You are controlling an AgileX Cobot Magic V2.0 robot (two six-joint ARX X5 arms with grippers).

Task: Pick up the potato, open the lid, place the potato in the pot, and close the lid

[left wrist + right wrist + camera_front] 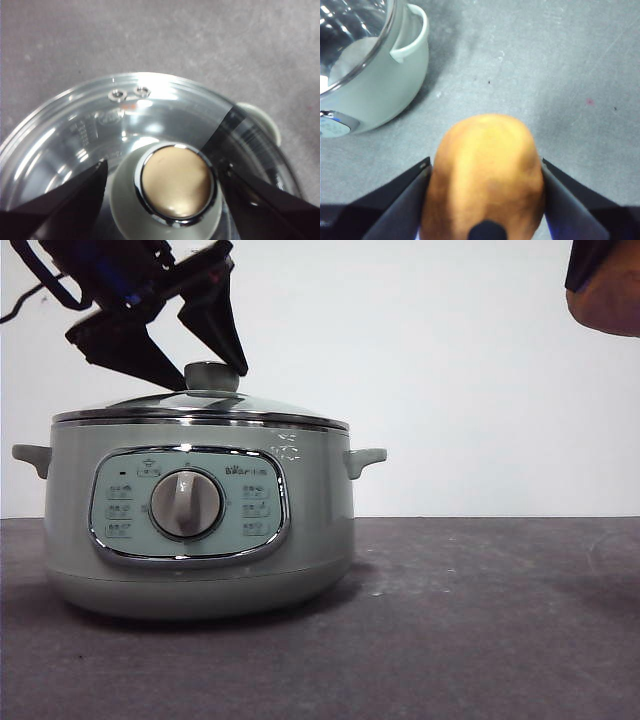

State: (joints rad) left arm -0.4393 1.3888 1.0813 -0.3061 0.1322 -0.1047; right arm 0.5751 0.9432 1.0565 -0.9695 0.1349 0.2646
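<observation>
The sage-green pot (200,540) stands at the left of the table with the glass lid (200,405) resting closed on it. My left gripper (215,380) hangs over the lid, open, with one jaw on each side of the round knob (175,187) and close to it. The lid's glass (75,135) fills the lower part of the left wrist view. High at the right, away from the pot, my right gripper (486,162) is shut on the orange-brown potato (487,170). In the front view only part of the potato (605,305) shows at the top right corner.
The pot's control panel and dial (187,503) face the front camera. A side handle (365,458) sticks out toward the right; the same handle (412,35) shows in the right wrist view. Dark grey tabletop (480,620) stretches to the right of the pot.
</observation>
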